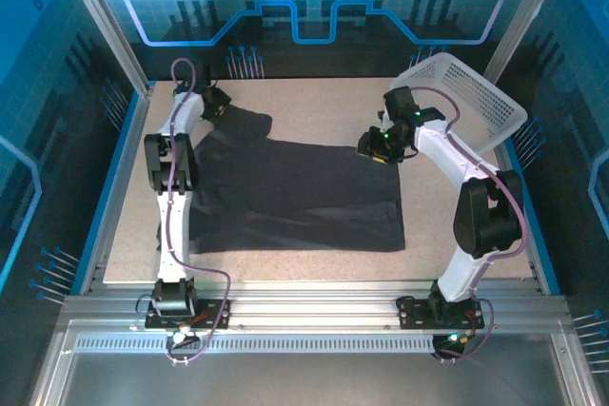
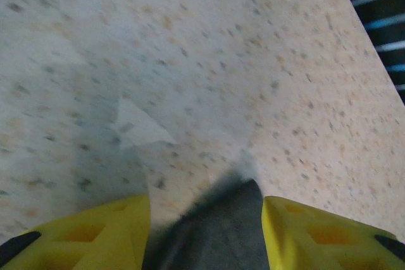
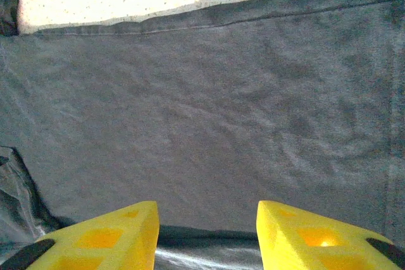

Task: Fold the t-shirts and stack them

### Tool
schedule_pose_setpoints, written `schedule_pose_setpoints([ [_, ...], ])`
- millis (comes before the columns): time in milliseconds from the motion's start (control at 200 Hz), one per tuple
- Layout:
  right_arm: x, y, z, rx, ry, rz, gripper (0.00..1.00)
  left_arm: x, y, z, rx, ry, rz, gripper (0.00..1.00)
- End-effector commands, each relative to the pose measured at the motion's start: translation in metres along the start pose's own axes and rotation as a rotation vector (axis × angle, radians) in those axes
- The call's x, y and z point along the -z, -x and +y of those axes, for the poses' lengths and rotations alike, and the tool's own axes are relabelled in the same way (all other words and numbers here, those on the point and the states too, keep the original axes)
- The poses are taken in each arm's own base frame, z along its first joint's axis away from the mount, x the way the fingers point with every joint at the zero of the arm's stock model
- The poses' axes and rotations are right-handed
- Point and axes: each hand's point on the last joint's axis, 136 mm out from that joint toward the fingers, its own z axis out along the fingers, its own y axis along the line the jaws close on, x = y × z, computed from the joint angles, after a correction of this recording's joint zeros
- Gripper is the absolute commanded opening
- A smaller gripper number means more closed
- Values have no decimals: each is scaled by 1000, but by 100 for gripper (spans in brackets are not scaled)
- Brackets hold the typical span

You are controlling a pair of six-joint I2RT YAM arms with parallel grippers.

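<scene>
Dark charcoal t-shirt lies spread flat across the middle of the speckled bench, hem edge toward the right, one part reaching to the far left. Left end effector sits low at that far-left tip. In the left wrist view its yellow fingers stand apart, with a point of dark cloth lying between them on bare bench. Right end effector sits at the shirt's far-right corner. In the right wrist view its fingers are also spread, with smooth cloth beneath and ahead. White mesh basket stands tilted at the far right, beside the right arm.
</scene>
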Motion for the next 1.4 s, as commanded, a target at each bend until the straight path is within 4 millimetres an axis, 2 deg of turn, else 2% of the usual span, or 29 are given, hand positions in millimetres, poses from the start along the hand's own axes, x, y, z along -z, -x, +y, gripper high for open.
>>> schedule_pose_setpoints([
  [0, 8, 3, 3, -16, 32, -4, 45, -16, -50, 3, -58, 50, 123, 51],
  [155, 7, 7, 2, -17, 38, -11, 45, -14, -63, 20, -86, 138, 152, 47],
  [380, 1, 12, -4, -25, 17, -15, 45, -3, -85, 48, -143, 310, 246, 26],
  [470, -1, 18, -10, -28, -28, -25, 45, 0, -90, 50, -160, 325, 266, 17],
  [565, -6, 26, -28, -55, -134, -44, 45, 12, -84, 40, -173, 314, 238, 0],
  [690, -17, 38, -59, -103, -309, -77, 45, 36, -64, 11, -171, 237, 154, 0],
  [785, -25, 52, -76, -144, -380, -114, 44, 60, -50, -12, -165, 164, 96, 0],
  [905, -36, 72, -92, -174, -436, -127, 42, 79, -44, -27, -163, 99, 67, 0],
  [1110, -54, 88, -120, -169, -501, -88, 40, 91, -45, -39, -163, 31, 75, 0],
  [1245, -75, 91, -124, -132, -486, -32, 39, 94, -47, -45, -175, 4, 87, 0],
  [1396, -88, 90, -123, -115, -465, 0, 38, 93, -51, -40, -182, 14, 104, 0],
])
